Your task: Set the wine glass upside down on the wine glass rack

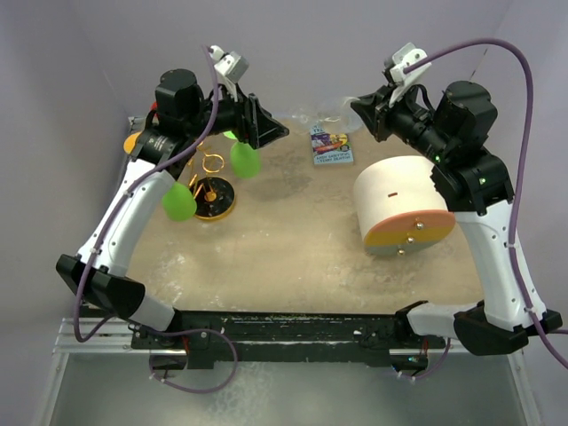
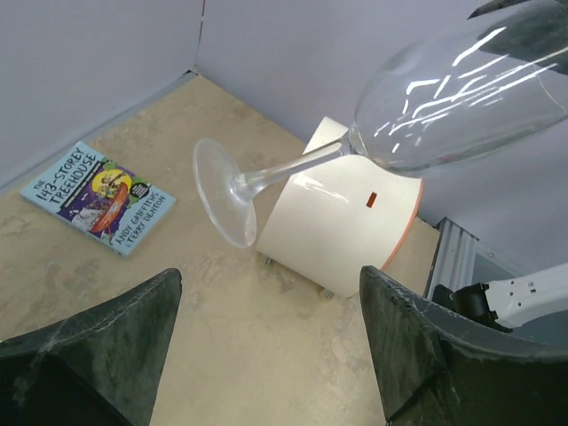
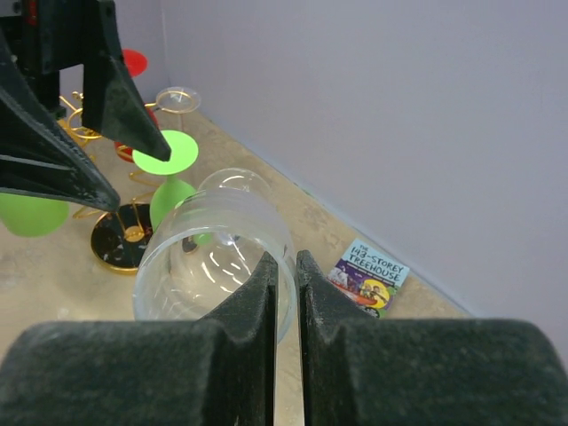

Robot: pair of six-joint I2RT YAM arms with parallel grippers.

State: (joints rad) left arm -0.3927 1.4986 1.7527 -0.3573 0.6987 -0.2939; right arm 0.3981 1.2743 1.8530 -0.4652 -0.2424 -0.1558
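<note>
While my right claw (image 3: 287,266) is pinched shut on the rim of the wine glass (image 3: 209,257), the clear bowl lies on its side in the air, with its stem pointing away towards the other arm. My left claw (image 2: 271,275) stands wide open in front of the glass's foot, with its dark fingers (image 2: 106,346) spread to either side and not touching it. The glass hangs between the two claws above the far part of the table, well apart from the wine glass rack (image 1: 213,191), which stands at far left on its black disc. Green glasses (image 1: 178,202) hang bowl-down from the rack's gold arms.

Further out, a paperback (image 1: 332,148) lies flat near the back wall. A white drum with an orange end (image 1: 395,191) rests on its side at right. The table (image 1: 284,248) is a mottled beige, stone-like sheet. Plain pale grey-lilac walls (image 1: 293,53) close it in behind and on both sides.
</note>
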